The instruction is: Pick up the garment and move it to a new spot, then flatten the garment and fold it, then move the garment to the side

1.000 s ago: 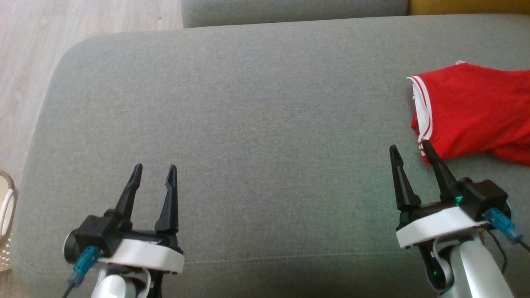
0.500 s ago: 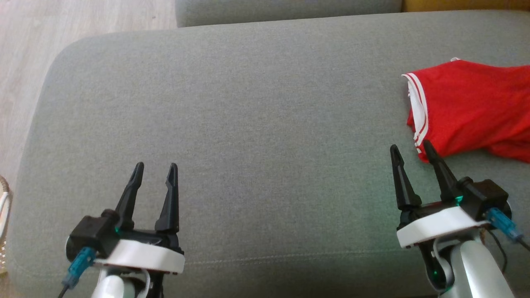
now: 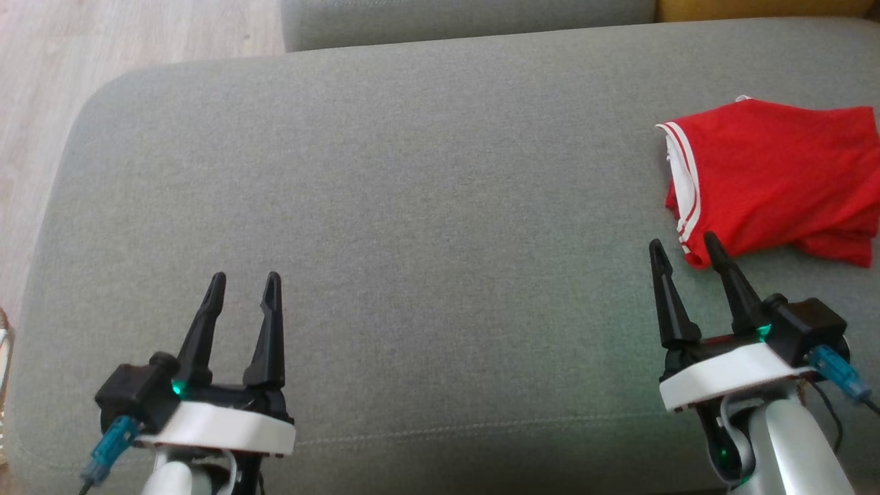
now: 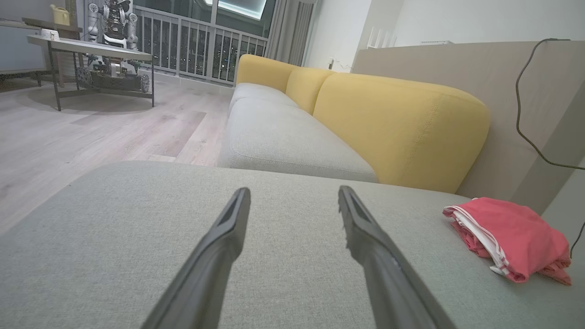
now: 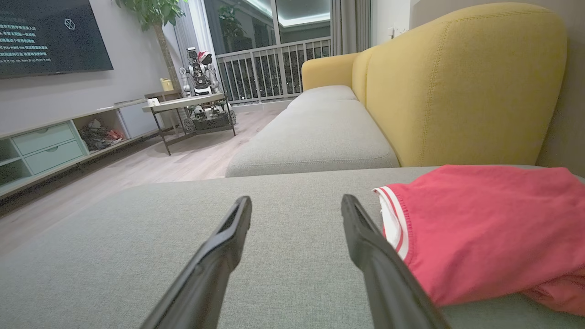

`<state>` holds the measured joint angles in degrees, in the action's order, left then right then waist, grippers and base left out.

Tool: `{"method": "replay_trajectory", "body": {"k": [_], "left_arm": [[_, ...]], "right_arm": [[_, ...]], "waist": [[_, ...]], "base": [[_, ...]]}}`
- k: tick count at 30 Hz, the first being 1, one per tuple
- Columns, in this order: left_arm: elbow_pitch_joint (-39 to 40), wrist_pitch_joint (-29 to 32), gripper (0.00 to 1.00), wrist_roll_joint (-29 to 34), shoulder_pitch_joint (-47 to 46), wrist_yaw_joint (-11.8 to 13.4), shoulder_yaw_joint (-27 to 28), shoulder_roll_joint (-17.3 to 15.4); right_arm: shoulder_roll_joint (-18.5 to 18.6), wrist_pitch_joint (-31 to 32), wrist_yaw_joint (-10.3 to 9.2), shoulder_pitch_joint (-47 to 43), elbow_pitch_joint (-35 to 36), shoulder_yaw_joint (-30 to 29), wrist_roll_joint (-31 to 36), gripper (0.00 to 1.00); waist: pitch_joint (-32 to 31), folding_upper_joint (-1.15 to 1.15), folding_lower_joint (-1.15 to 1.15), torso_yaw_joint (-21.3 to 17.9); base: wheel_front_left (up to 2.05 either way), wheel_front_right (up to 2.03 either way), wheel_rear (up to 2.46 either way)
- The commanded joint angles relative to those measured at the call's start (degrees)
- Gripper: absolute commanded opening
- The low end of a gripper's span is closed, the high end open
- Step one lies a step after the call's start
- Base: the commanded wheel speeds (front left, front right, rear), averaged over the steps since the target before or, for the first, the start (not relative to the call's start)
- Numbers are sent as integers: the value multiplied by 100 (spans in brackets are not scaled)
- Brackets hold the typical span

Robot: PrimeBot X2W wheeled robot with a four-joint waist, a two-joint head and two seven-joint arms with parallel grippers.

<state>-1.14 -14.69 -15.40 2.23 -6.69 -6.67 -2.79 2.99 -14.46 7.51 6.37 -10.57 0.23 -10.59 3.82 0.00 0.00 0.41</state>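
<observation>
The garment (image 3: 770, 179) is a red top with white striped trim, lying folded at the right end of the grey cushion (image 3: 426, 206). It also lies at the right in the left wrist view (image 4: 512, 237) and close at the right in the right wrist view (image 5: 484, 228). My right gripper (image 3: 684, 247) is open, its fingertips just short of the garment's near left corner, nothing between them. My left gripper (image 3: 242, 278) stands open and empty over the cushion's near left part, far from the garment.
A second grey seat cushion (image 3: 467, 17) lies beyond the one in front. A yellow backrest (image 4: 397, 128) runs along the far right. Wooden floor (image 3: 48, 103) lies off the cushion's left end. A low table (image 5: 187, 109) and a TV cabinet (image 5: 50, 146) stand across the room.
The head camera has turned slightly right, so the whole garment now shows. My left gripper has shifted a little left and lower in view. The right gripper and the garment have not moved.
</observation>
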Motion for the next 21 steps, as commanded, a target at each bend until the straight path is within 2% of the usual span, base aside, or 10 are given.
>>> {"method": "replay_trajectory", "body": {"k": [1, 13, 14, 18, 21], "left_arm": [[172, -31, 100, -31, -139, -26, 205, -9], [86, -31, 100, -305, -125, -42, 339, -9], [-110, -1, 0, -310, 5, -19, 122, 1], [-509, 6, 0, -322, 132, -17, 87, 5], [-512, 42, 0, -510, 119, -15, 100, -5]], "right_arm": [[-11, -53, -2, 137, 206, 140, -9, 100], [-11, -53, -2, 158, 196, 193, -61, 100], [-1, 1, 0, -2, -19, 41, -62, 0], [-7, 20, 0, -146, -395, 48, -74, 0], [0, 57, 0, -150, -385, 44, -277, 0]], "waist": [[-4, 0, 0, 0], [3, 0, 0, 21], [2, 0, 0, 20], [1, 0, 0, 20], [-8, 0, 0, 18]], "base": [[0, 0, 0], [0, 0, 0], [0, 0, 0], [0, 0, 0], [0, 0, 0]]}}
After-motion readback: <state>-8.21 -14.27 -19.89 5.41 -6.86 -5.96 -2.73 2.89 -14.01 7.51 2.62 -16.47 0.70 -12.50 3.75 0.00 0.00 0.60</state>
